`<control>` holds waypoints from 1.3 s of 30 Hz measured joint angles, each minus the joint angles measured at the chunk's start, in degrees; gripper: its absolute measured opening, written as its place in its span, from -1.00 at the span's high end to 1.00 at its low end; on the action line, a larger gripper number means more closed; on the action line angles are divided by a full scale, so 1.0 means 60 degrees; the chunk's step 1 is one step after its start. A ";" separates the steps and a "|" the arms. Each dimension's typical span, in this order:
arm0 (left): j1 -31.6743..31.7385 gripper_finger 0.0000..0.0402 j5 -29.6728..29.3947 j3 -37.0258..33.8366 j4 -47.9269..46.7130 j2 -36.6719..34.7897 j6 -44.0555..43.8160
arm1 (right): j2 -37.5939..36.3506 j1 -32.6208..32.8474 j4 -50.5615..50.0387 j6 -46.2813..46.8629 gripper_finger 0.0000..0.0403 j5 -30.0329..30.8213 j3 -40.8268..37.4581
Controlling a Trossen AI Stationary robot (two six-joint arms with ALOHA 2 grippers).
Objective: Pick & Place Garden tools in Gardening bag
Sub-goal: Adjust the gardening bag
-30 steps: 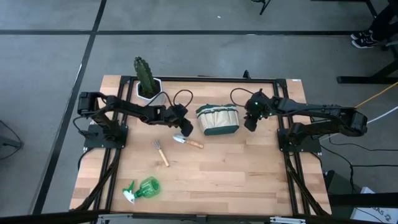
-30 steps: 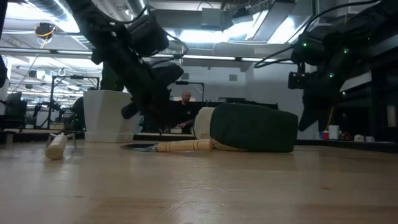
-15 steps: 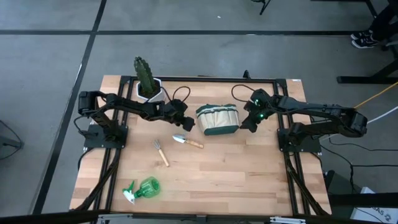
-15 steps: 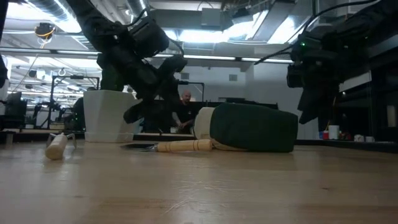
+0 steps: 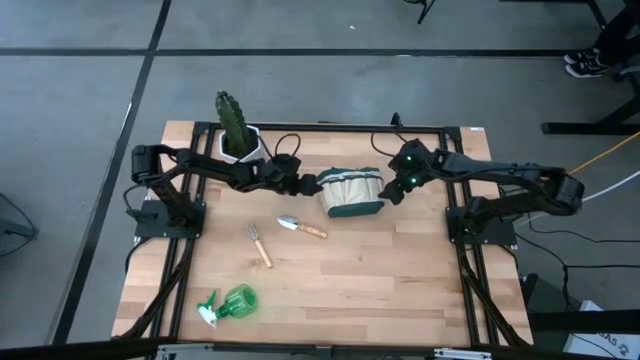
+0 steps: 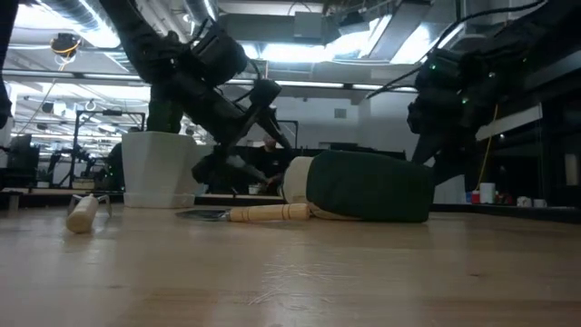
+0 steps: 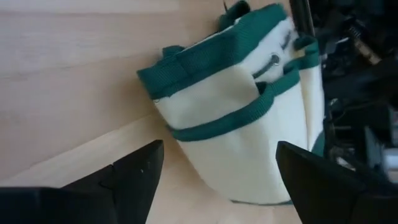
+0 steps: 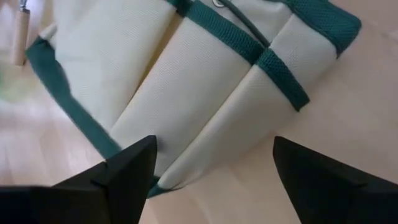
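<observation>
Bag lies on its side between the two pincers, and its mouth is hard to read: in the low view only a dark green underside and a cream edge show, and each wrist view crops it at the frame.

The left arm reaches across from the left mount, low over the table, its pincer just beside the bag's left end. The fingers are spread wide and hold nothing; the cream pocket side sits ahead of them.

The right arm stretches in from the right mount, its pincer just beside the bag's right end, fingers likewise spread and empty.

The trowel lies near the left pincer, toward the table's front. The rake is a little farther out, and the spray bottle is well apart from it.
</observation>
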 joint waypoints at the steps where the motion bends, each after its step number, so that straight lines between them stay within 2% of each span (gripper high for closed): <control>1: 0.0000 -0.53 0.0067 0.0000 0.0284 0.0131 -0.0184 | 0.0150 -0.0034 0.0168 -0.0002 -0.60 -0.0101 0.0000; 7: -0.0069 -0.53 0.0248 0.0007 0.2078 0.1029 -0.0671 | 0.1182 -0.0185 0.1185 -0.0064 -0.58 -0.0573 0.0000; 13: -0.0091 -0.53 0.0410 0.0022 0.2284 0.1886 -0.0795 | 0.1862 -0.0200 0.1809 -0.0307 -0.56 -0.0663 0.0000; 16: -0.0132 -0.47 0.0408 0.0022 0.2556 0.2152 -0.0732 | 0.2035 -0.0139 0.1962 -0.0519 -0.47 -0.0668 0.0000; 19: -0.0246 -0.30 0.0172 0.0022 0.2903 0.2258 -0.0421 | 0.2098 -0.0035 0.2119 -0.0577 -0.29 -0.0664 0.0000; 22: -0.0355 -0.03 -0.0140 0.0018 0.2933 0.2244 -0.0055 | 0.2102 0.0071 0.2272 -0.0578 -0.05 -0.0664 0.0000; 30: -0.0466 0.90 -0.0579 0.0005 0.3241 0.2244 0.1630 | 0.2106 0.0323 0.2663 -0.0818 0.67 -0.0619 0.0000; 34: -0.0515 0.96 -0.1011 0.0004 0.3493 0.2237 0.2929 | 0.2106 0.0383 0.2718 -0.1318 0.88 -0.0613 0.0000; 39: -0.0741 0.97 -0.1862 0.0007 0.3497 0.2064 0.5057 | 0.2100 0.0445 0.2849 -0.1849 0.92 -0.0577 0.0000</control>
